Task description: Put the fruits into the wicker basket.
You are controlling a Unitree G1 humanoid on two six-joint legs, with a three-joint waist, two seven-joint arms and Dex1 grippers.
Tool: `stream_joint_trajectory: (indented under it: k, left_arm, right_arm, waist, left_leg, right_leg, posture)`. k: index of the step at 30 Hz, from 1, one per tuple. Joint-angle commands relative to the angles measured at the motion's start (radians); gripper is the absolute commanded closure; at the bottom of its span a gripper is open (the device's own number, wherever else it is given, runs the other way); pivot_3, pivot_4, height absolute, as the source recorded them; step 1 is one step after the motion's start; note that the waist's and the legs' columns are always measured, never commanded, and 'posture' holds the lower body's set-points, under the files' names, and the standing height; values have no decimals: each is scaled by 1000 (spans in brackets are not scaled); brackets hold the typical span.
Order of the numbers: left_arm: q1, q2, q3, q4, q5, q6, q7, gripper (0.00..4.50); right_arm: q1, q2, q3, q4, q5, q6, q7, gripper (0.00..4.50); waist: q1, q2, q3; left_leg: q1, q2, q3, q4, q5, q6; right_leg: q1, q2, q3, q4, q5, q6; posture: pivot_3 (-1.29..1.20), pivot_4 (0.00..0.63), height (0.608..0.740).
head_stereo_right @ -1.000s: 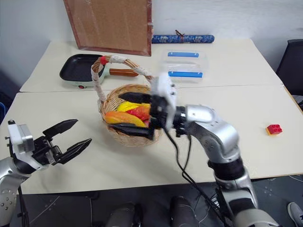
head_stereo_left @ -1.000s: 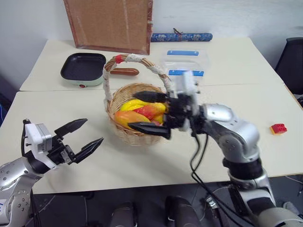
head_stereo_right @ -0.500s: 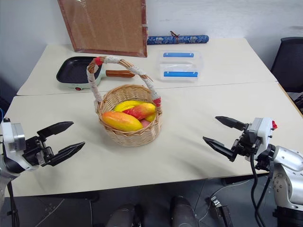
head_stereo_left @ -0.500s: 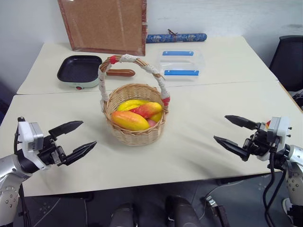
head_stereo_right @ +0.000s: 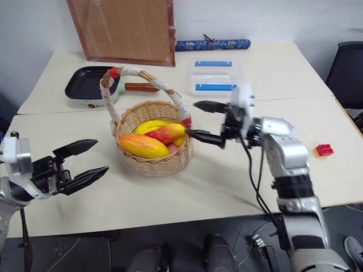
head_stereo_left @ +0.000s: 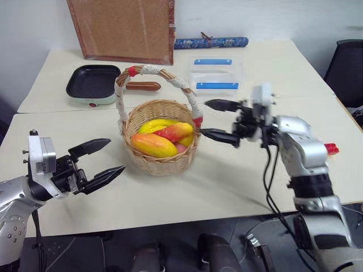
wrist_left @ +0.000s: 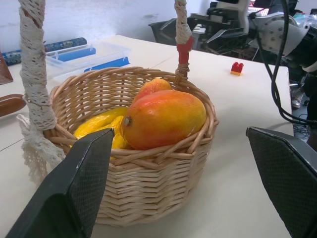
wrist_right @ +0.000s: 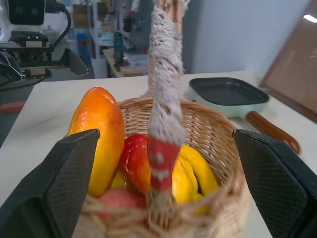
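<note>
The wicker basket stands mid-table, its cord-wrapped handle arching over it. Two mangoes lie inside: one across the front, the other redder one behind it, on top of smaller yellow fruits. My right gripper hovers open just right of the basket, level, pointing at the red end of the handle. In the right wrist view that handle rises between its fingers with a mango beyond. My left gripper is open and empty, left of the basket near the table's front, facing the basket.
Behind the basket are a black pan and clear boxes with blue lids. A brown board leans on the wall beside a blue roll. A small red cube lies at the right edge, near a black chair.
My right gripper left the basket, swung out to the table's front right, then came back to the basket's right side, open throughout. The left gripper has hardly moved. The camera shifted slightly.
</note>
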Motion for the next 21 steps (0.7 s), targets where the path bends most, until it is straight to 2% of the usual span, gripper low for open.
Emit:
stream_joint_trajectory:
  k: [1, 4, 8, 13, 17, 21]
  left_arm:
    - [28, -13, 34, -55, -16, -10, 21, 0]
    - [51, -19, 46, -72, -17, -13, 32, 0]
    - [66, -23, 53, -78, -14, -19, 38, 0]
    - [43, -25, 30, -65, 0, -28, 42, 0]
    - [2, -18, 0, -33, 10, -35, 22, 0]
    - [-59, -17, -36, 26, 23, -45, -3, 0]
  right_arm:
    - [-72, 40, 29, 59, -14, 5, 35, 411]
    - [-82, 42, 47, 65, -10, 26, 87, 1181]
    - [-77, 47, 18, 49, 15, 49, 89, 2446]
    - [-8, -27, -22, -3, 23, 22, 145, 4239]
    - [56, -105, -143, -94, 92, 80, 80, 4292]
    - [152, -226, -346, -177, 160, 171, -60, 4292]
  waist:
    - [1, 0, 0]
    - [7, 0, 0]
    - [8, 0, 0]
    - [11, 0, 0]
    - [14, 0, 0]
    - [16, 0, 0]
  left_leg:
    - [0, -1, 1, 0, 0, 1]
    - [-1, -1, 1, 0, -1, 2]
    - [-2, -1, 1, 2, -1, 3]
    - [-1, -1, 1, 3, -1, 3]
    - [-1, -2, 0, 4, -2, 4]
    - [-2, -2, 1, 5, -2, 5]
  right_leg:
    - [0, 0, -1, 0, 0, 0]
    - [0, 0, -3, -3, 1, 2]
    - [1, 0, -4, -4, 2, 4]
    - [1, 0, -4, -4, 3, 5]
    - [3, -1, -4, -5, 3, 6]
    - [3, -2, -4, -6, 4, 7]
  posture:
    - [0, 150, 740]
    - [0, 150, 740]
    - [0, 150, 740]
    - [0, 150, 740]
    - [0, 150, 740]
    - [0, 150, 740]
